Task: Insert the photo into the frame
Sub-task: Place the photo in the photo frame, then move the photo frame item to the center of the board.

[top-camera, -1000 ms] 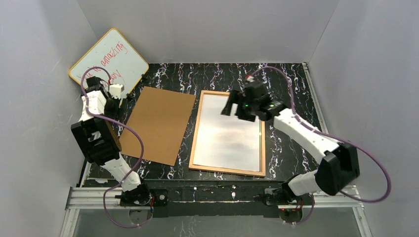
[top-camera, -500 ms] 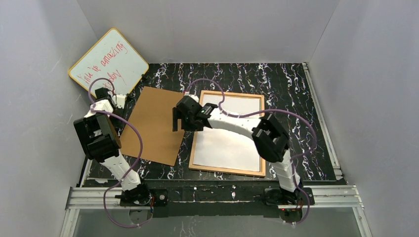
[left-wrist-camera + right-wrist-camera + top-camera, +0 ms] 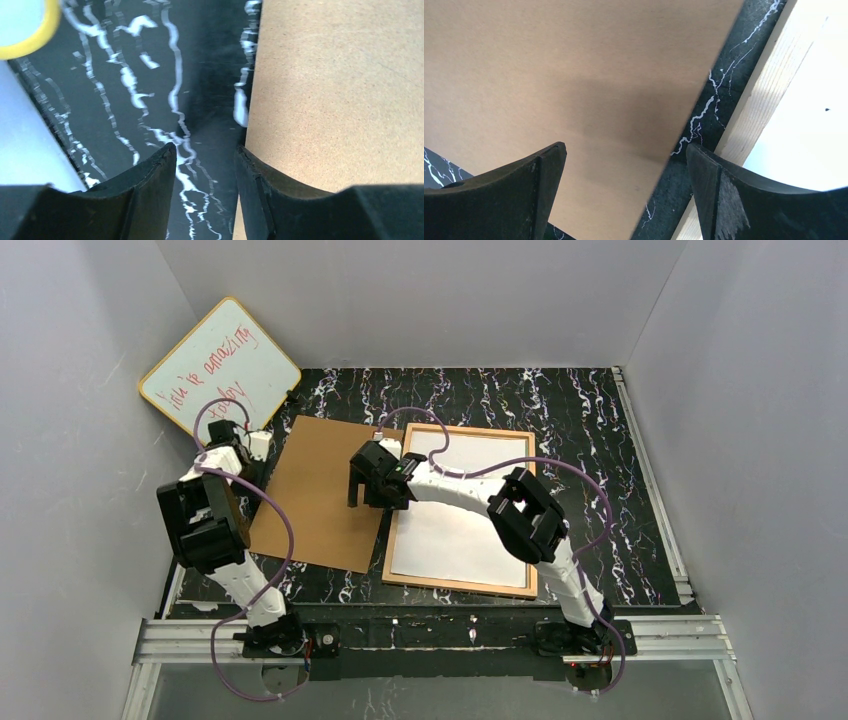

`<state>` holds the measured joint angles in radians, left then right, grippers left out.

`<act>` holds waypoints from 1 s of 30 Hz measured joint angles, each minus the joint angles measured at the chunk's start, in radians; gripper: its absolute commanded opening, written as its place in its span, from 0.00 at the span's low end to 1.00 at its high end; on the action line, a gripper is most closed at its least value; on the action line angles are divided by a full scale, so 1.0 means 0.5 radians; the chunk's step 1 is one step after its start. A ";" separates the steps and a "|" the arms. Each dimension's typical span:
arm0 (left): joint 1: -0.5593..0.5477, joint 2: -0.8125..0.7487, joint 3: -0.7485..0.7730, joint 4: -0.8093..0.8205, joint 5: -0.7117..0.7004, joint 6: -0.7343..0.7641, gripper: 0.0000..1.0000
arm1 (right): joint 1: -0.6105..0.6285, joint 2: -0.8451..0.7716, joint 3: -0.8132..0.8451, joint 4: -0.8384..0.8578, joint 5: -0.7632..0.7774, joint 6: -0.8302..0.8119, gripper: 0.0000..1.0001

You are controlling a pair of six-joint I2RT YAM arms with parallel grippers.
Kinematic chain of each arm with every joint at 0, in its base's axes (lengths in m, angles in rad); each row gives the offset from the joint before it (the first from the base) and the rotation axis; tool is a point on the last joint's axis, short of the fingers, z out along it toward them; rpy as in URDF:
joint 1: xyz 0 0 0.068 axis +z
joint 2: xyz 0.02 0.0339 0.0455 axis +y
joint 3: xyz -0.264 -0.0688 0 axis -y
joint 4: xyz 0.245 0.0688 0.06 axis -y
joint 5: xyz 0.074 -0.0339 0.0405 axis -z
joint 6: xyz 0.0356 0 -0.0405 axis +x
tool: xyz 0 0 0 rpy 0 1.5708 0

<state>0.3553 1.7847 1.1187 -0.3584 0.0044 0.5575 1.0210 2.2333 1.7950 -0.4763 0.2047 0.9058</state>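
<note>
Marbled table (image 3: 580, 405), photo (image 3: 470, 530) in frame (image 3: 460, 587), narrow gap to brown board (image 3: 315, 510)

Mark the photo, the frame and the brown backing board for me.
photo (image 3: 450, 540), overhead view, on the near half of its white back.
frame (image 3: 460, 585), overhead view, on the near wooden rim.
backing board (image 3: 322, 490), overhead view, on its bare brown middle.

Top camera looks down on the whole table (image 3: 580, 410); both wrist cameras sit close over the brown board (image 3: 320, 490)
</note>
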 measured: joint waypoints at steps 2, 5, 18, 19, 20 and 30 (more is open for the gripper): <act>-0.040 -0.006 0.000 -0.050 0.055 0.002 0.45 | -0.001 0.000 -0.008 0.006 0.016 0.027 0.99; -0.072 -0.015 0.000 -0.123 0.110 0.032 0.45 | -0.016 -0.002 -0.034 0.001 0.065 0.085 0.99; -0.092 -0.014 -0.011 -0.138 0.100 0.072 0.40 | -0.111 -0.039 -0.110 0.125 -0.223 0.137 0.96; -0.097 -0.011 -0.008 -0.140 0.095 0.075 0.40 | -0.121 -0.055 -0.143 0.164 -0.253 0.145 0.95; -0.105 -0.008 -0.004 -0.143 0.080 0.080 0.39 | -0.133 -0.079 -0.194 0.222 -0.287 0.153 0.95; -0.173 0.056 0.079 -0.242 -0.038 0.140 0.38 | -0.159 -0.362 -0.458 0.463 -0.460 0.233 0.94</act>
<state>0.2687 1.8126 1.1580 -0.4793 -0.0147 0.6273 0.9413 2.0525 1.5661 -0.2447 -0.0254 1.0222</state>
